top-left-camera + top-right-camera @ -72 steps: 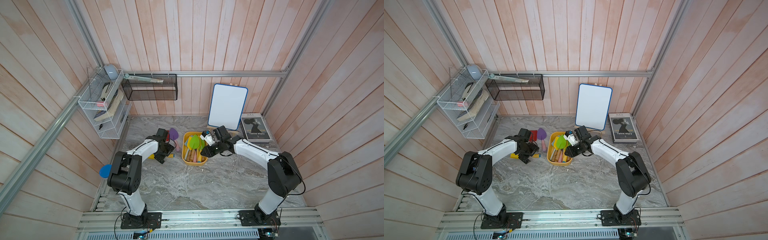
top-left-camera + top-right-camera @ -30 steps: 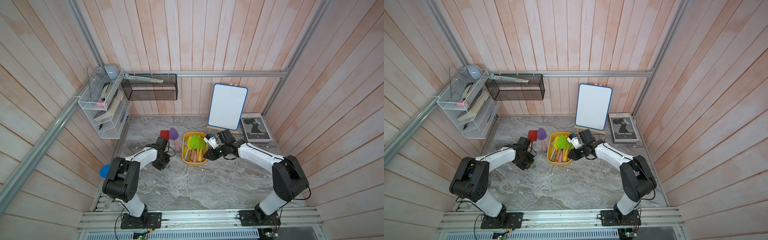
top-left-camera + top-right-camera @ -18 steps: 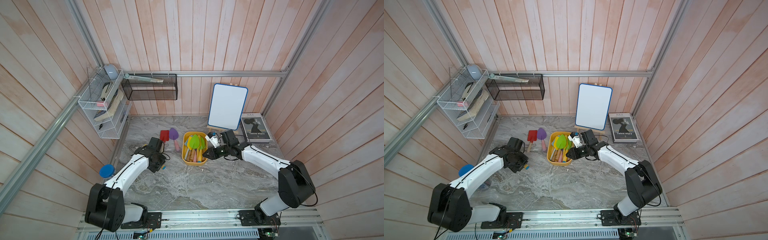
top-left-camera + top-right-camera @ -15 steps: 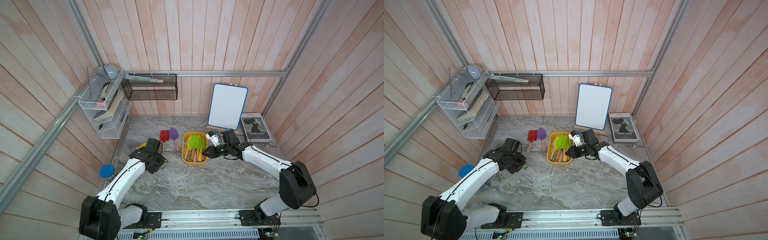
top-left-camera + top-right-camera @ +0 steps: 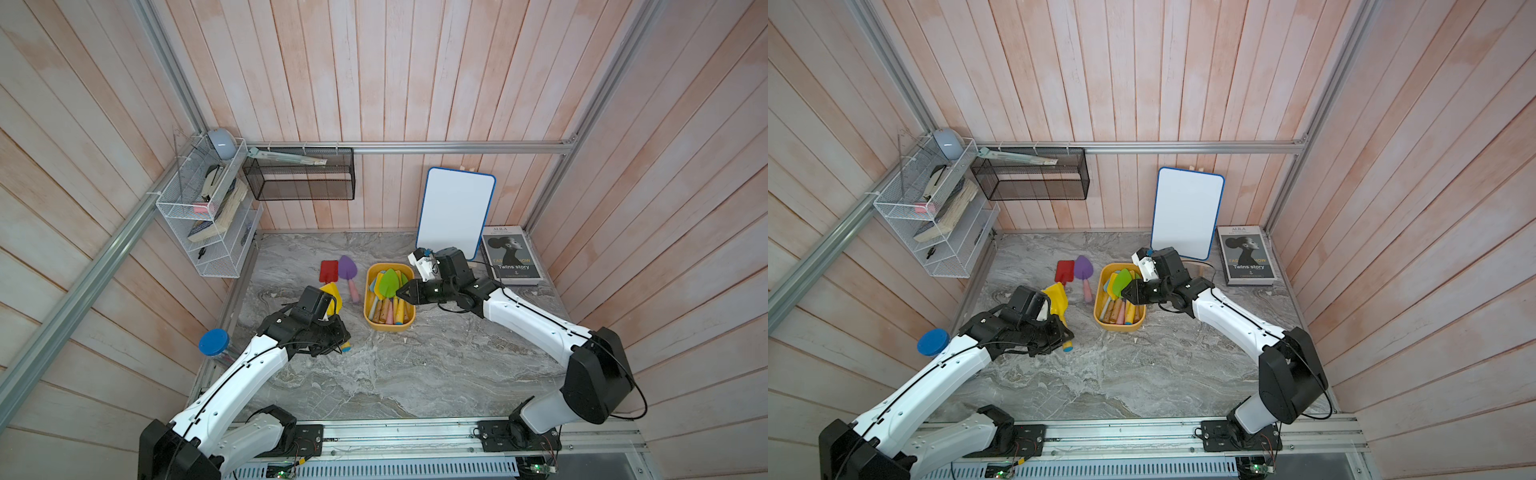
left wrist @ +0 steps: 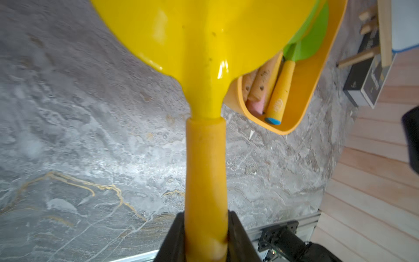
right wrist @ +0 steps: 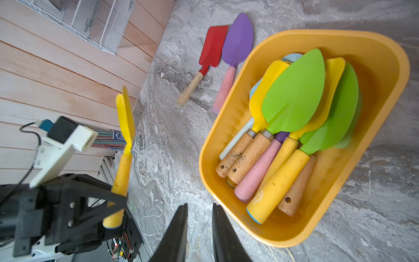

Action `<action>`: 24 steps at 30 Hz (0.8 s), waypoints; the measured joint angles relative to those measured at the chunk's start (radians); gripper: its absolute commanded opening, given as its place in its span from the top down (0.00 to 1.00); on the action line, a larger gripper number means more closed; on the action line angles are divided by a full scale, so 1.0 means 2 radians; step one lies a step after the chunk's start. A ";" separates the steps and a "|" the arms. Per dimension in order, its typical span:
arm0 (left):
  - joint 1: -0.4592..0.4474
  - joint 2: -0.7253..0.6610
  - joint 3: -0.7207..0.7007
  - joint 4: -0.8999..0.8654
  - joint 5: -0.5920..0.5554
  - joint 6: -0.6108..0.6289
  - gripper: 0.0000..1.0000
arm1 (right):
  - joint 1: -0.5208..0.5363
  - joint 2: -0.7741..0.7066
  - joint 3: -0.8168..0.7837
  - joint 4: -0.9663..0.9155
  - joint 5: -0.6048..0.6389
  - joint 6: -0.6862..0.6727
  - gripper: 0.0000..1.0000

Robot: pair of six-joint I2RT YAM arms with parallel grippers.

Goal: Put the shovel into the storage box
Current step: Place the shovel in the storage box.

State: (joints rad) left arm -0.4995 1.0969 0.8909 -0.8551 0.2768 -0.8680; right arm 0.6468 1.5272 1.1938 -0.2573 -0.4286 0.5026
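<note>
Yellow shovel clamped in left fingers, clear of storage box rim — right fingers parted, empty, beside it.

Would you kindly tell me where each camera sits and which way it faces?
Top views: high overhead, looking down on the grey marbled table; the white left arm and right arm show.
Left wrist: looks along the left gripper, shut on the yellow plastic shovel.
Right wrist: looks past the slightly open, empty right gripper.
Shared: both wrist views show the shallow yellow-orange plastic storage box.
</note>
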 measured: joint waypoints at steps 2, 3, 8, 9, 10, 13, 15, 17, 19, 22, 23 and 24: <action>-0.017 0.018 0.001 0.013 0.016 0.014 0.98 | 0.014 0.000 0.019 -0.006 0.020 0.008 0.76; -0.025 0.028 0.003 0.018 0.022 0.022 0.98 | 0.021 0.000 0.028 -0.009 0.029 0.012 0.76; -0.055 0.071 0.035 0.022 0.034 0.047 0.98 | 0.044 0.008 0.054 -0.018 0.063 0.035 0.76; -0.058 0.076 0.045 0.021 0.033 0.051 0.98 | 0.047 0.014 0.056 -0.018 0.070 0.039 0.75; -0.059 0.080 0.052 0.021 0.033 0.054 0.98 | 0.050 0.019 0.059 -0.019 0.075 0.042 0.76; -0.062 0.093 0.078 0.016 0.029 0.062 0.98 | 0.059 0.038 0.066 -0.028 0.096 0.053 0.76; -0.065 0.102 0.091 0.013 0.027 0.064 0.98 | 0.065 0.051 0.073 -0.035 0.112 0.057 0.75; -0.068 0.109 0.099 0.007 0.022 0.066 0.98 | 0.071 0.061 0.080 -0.043 0.123 0.061 0.75; -0.071 0.118 0.107 -0.004 0.015 0.068 0.98 | 0.075 0.065 0.081 -0.046 0.132 0.063 0.75; -0.074 0.132 0.115 -0.019 0.005 0.071 0.98 | 0.078 0.066 0.081 -0.048 0.141 0.066 0.75; -0.075 0.136 0.117 -0.023 0.001 0.071 0.98 | 0.079 0.066 0.081 -0.048 0.143 0.067 0.75; -0.075 0.138 0.118 -0.025 0.000 0.072 0.98 | 0.079 0.066 0.081 -0.048 0.145 0.067 0.75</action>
State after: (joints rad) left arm -0.6491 1.3731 1.1271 -0.9054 0.2764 -0.7250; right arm 0.8047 1.6588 1.3567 -0.3531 -0.1387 0.6357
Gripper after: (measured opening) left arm 0.277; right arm 0.246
